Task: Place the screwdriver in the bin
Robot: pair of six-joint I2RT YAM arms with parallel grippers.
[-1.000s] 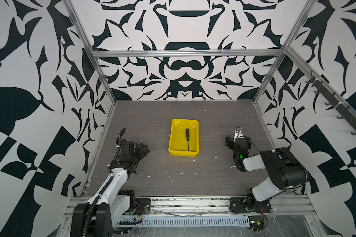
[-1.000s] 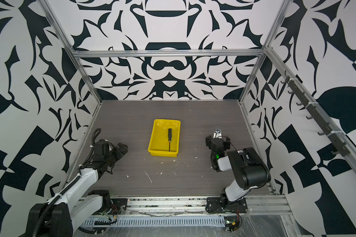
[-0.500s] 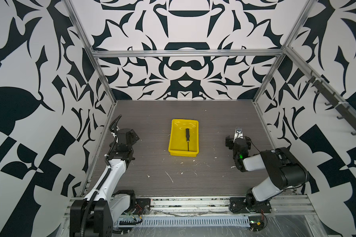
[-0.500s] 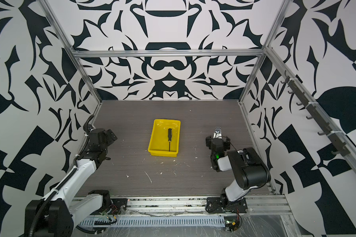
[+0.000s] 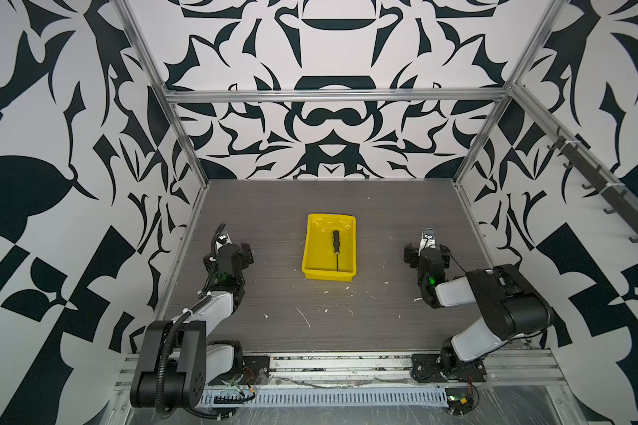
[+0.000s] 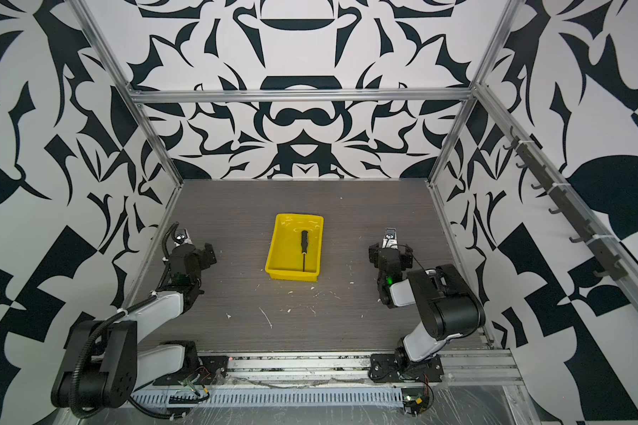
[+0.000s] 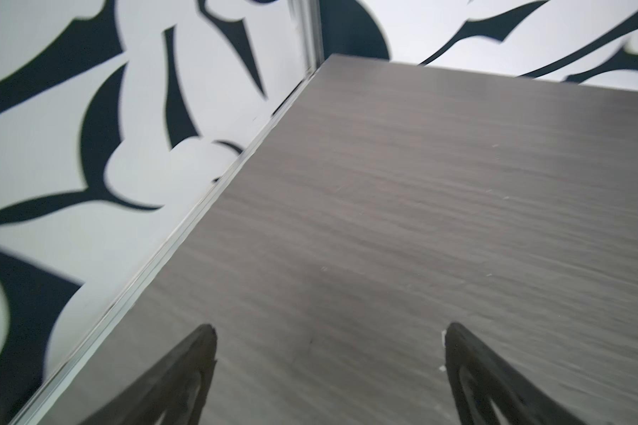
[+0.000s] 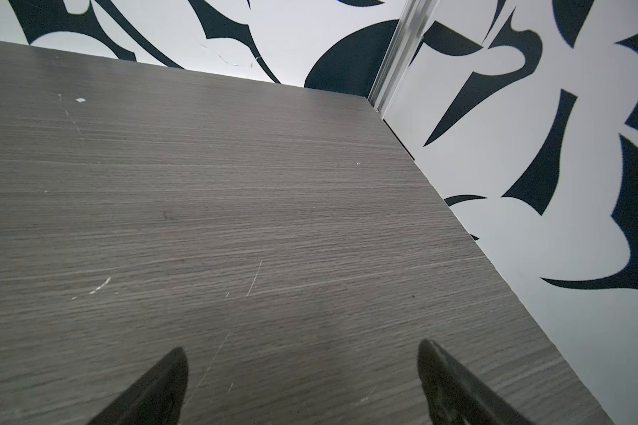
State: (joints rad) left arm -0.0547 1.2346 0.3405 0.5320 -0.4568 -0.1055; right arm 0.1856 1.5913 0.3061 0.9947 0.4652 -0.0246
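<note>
The screwdriver [image 5: 336, 248] [image 6: 304, 249], black-handled with a thin dark shaft, lies inside the yellow bin [image 5: 328, 275] [image 6: 291, 275] at mid-table in both top views, its handle toward the back wall. My left gripper [image 7: 328, 329] is open over bare table close to the left wall, nothing between its fingers. In a top view it [image 5: 232, 248] sits well left of the bin. My right gripper [image 8: 302, 349] is open too and empty, over bare table near the right wall, well right of the bin [image 5: 426, 251].
Patterned walls with metal frame posts [image 5: 470, 154] close in the table on three sides. White flecks and scratches [image 5: 304, 318] mark the grey wood-grain table in front of the bin. A metal rail [image 5: 347, 362] carrying both arm bases runs along the front edge.
The left arm has swung away from the bin toward the left wall and now points toward the back. The right arm, bin and screwdriver have not moved.
</note>
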